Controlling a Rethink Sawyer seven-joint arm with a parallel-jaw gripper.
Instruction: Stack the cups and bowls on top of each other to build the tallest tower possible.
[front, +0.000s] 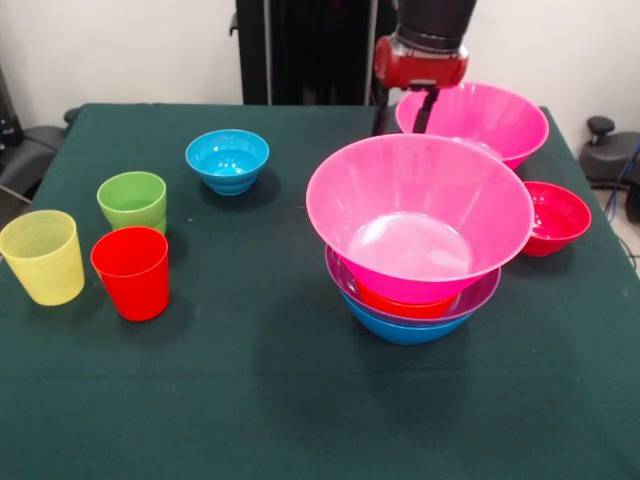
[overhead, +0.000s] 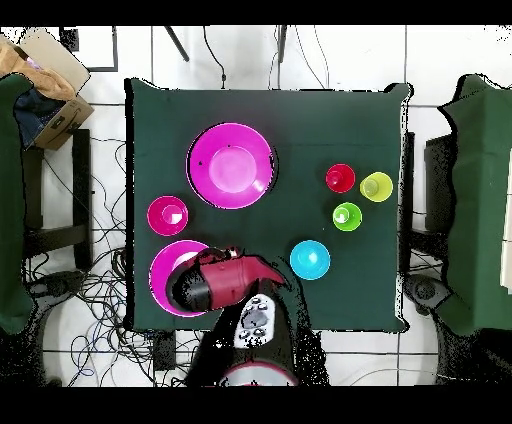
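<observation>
The tower (front: 420, 240) stands mid-table: a blue bowl (front: 405, 330) at the bottom, then purple (front: 480, 295), orange (front: 405, 302), and a big pink bowl (front: 420, 215) on top, sitting a little tilted. Beyond the tower, at the table's back edge, lies the second pink bowl (front: 485, 115), and the gripper (front: 428, 105) hangs at that bowl's near rim, on its side toward the tower; from above, the arm's red head covers part of the bowl. The fingers show only as thin dark prongs, spread and not pinching the rim. The coming move likely turns on this: the tower lies just in front of the gripper, towards the camera, so the second pink bowl would have to be lifted clear and brought forward over the tower's top. Beside the tower sits the crimson bowl (front: 555, 215); well off on its other side are the cyan bowl (front: 228, 160) and the green cup (front: 132, 200), red cup (front: 131, 270) and yellow cup (front: 42, 255), all upright
</observation>
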